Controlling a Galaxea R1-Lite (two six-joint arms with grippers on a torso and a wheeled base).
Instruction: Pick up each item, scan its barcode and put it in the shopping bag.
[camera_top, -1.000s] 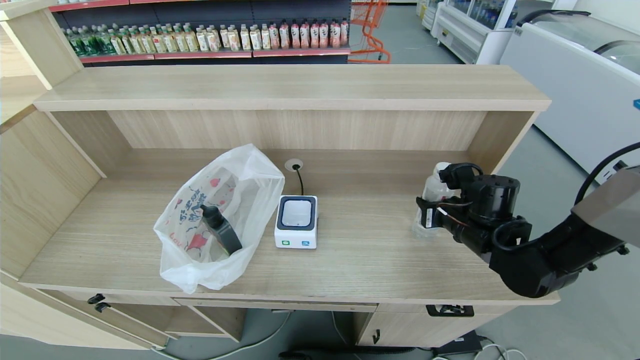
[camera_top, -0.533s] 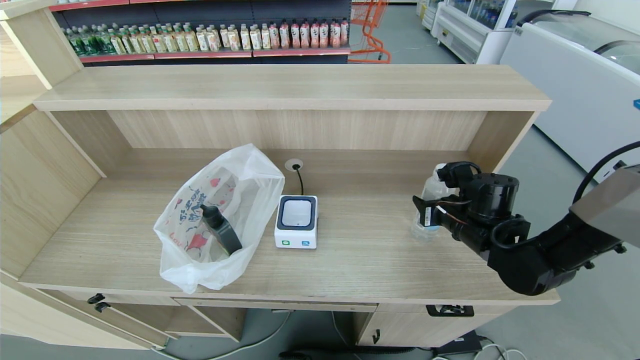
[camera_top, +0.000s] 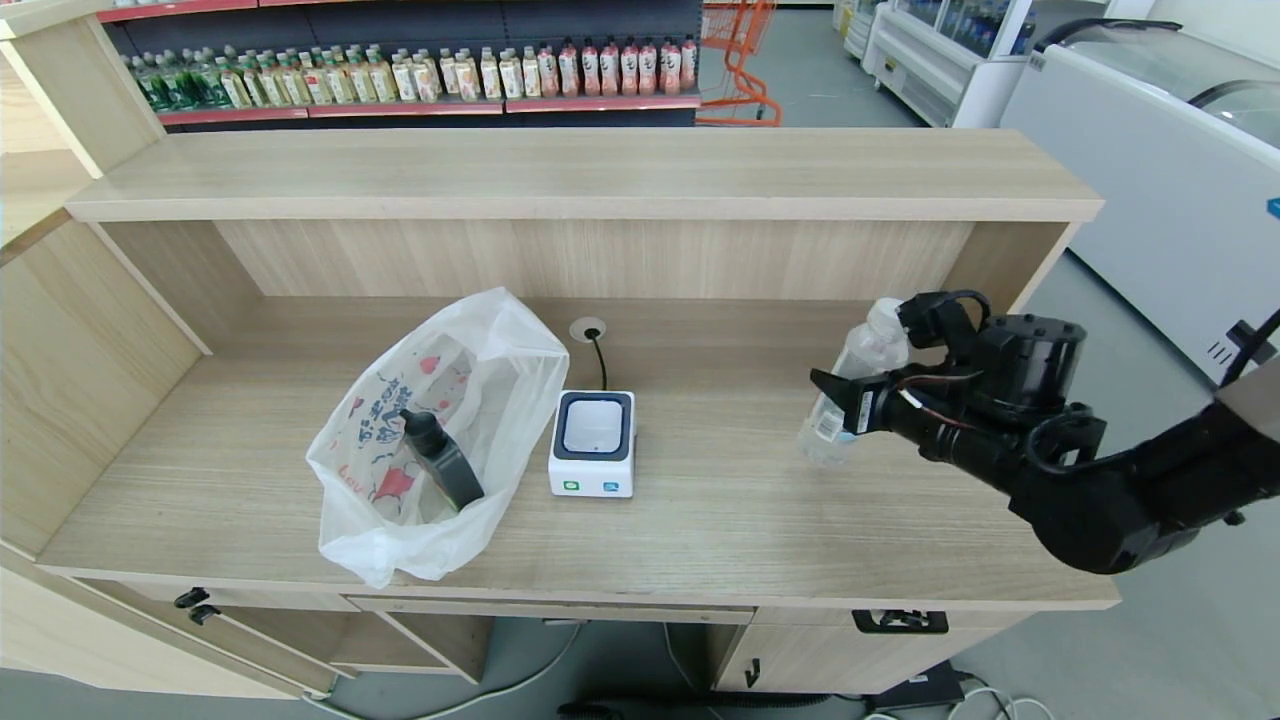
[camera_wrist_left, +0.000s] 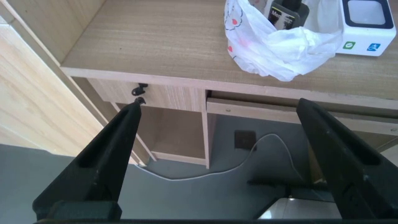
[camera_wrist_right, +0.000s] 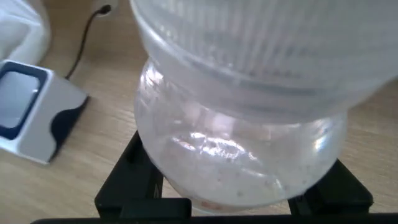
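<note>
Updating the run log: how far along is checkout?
Done: dark bottle sits in the bag. In hand: right gripper shut on the clear bottle, held tilted, right of the scanner. Left: scan the clear bottle, then bag it.

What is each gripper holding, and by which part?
The right gripper holds the bottle, with its jaws closed around the bottle's middle, below the neck. The left gripper is open and holds nothing.

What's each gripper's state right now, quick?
Left gripper: open, holding nothing.
Right gripper: closed on the clear bottle.
</note>
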